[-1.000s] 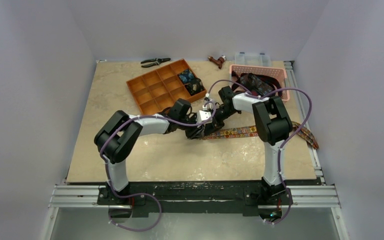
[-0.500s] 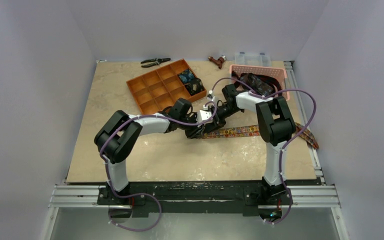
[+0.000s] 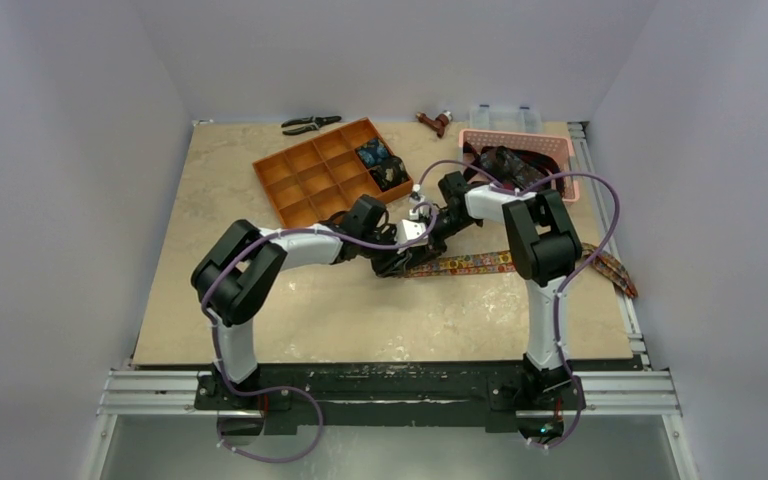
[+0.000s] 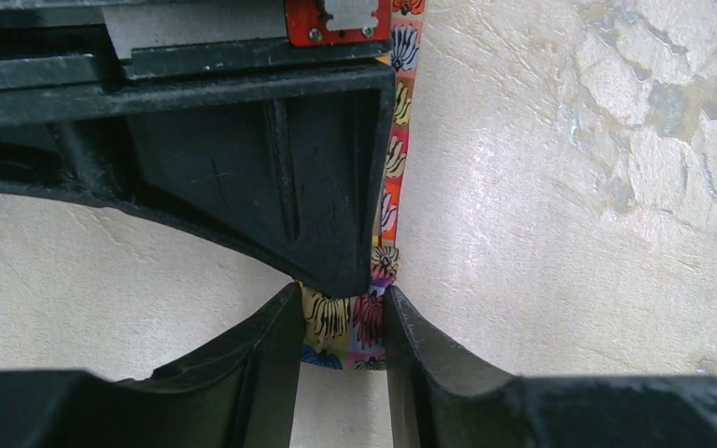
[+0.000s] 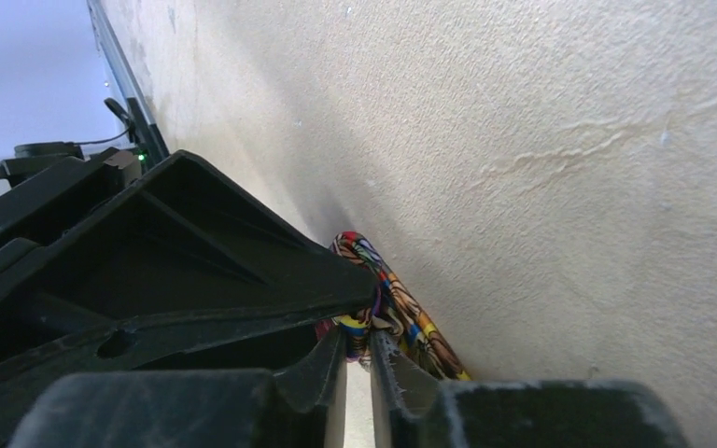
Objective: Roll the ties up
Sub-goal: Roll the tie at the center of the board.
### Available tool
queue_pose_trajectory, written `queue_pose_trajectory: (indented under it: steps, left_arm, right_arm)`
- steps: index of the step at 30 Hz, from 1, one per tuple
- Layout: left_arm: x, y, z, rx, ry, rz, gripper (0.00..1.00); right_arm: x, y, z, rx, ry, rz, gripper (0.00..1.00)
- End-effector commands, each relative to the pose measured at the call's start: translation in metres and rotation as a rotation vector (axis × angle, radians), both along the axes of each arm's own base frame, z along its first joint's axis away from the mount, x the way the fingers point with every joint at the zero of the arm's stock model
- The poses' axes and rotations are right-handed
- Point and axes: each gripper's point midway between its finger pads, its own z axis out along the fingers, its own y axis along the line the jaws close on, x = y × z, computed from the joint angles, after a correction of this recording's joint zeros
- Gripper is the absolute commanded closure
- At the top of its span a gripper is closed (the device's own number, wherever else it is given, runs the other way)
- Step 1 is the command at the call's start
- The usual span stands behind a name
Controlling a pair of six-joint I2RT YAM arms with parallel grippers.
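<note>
The orange-yellow-red print tie (image 3: pixel 475 263) lies as a long strip across the table, its far end near the right edge. Both grippers meet at its left end. My left gripper (image 3: pixel 392 262) is shut on that end; in the left wrist view the printed fabric (image 4: pixel 398 140) fills the gap between my fingers (image 4: pixel 344 313). My right gripper (image 3: pixel 418 247) is shut on a fold of the same tie (image 5: pixel 415 327), pinched between its nearly closed fingers (image 5: pixel 359 343). Small dark tie coils (image 3: pixel 382 165) sit in the orange tray. Dark ties (image 3: pixel 508 165) lie in the pink basket.
The orange compartment tray (image 3: pixel 310 180) stands at the back, left of centre. The pink basket (image 3: pixel 560 148) is at the back right, a clear plastic box (image 3: pixel 505 115) behind it. Pliers (image 3: pixel 310 124) and a small brown tool (image 3: pixel 435 121) lie at the far edge.
The right arm's elbow swung a little to the right, then came back. Both grippers have stayed together on the tie's left end, hardly shifting.
</note>
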Motion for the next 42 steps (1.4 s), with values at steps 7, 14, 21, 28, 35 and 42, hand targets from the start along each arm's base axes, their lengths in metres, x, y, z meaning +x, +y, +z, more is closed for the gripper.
queue_pose_trajectory:
  steps: [7, 14, 21, 28, 35, 42]
  left_arm:
    - [-0.003, 0.003, 0.010, -0.136, 0.014, 0.006, 0.35]
    - [0.001, -0.002, 0.001, -0.164, -0.008, 0.010, 0.26]
    - [0.002, -0.013, -0.012, -0.102, -0.086, -0.025, 0.36]
    - [-0.002, 0.002, -0.017, 0.005, -0.122, -0.019, 0.42]
    - [0.005, -0.010, -0.014, -0.014, -0.104, 0.018, 0.45]
    - [-0.001, 0.011, -0.021, 0.096, -0.136, -0.013, 0.61]
  right_arm:
    - [0.000, -0.021, -0.022, -0.040, -0.008, 0.033, 1.00]
    - [0.000, -0.029, -0.027, -0.040, -0.014, 0.041, 1.00]
    - [0.013, -0.018, -0.011, 0.023, -0.068, 0.024, 1.00]
    - [0.024, -0.005, 0.019, 0.102, -0.096, 0.007, 1.00]
    - [0.019, -0.002, 0.015, 0.115, -0.063, 0.006, 1.00]
    - [0.012, -0.001, 0.037, 0.171, -0.077, 0.045, 1.00]
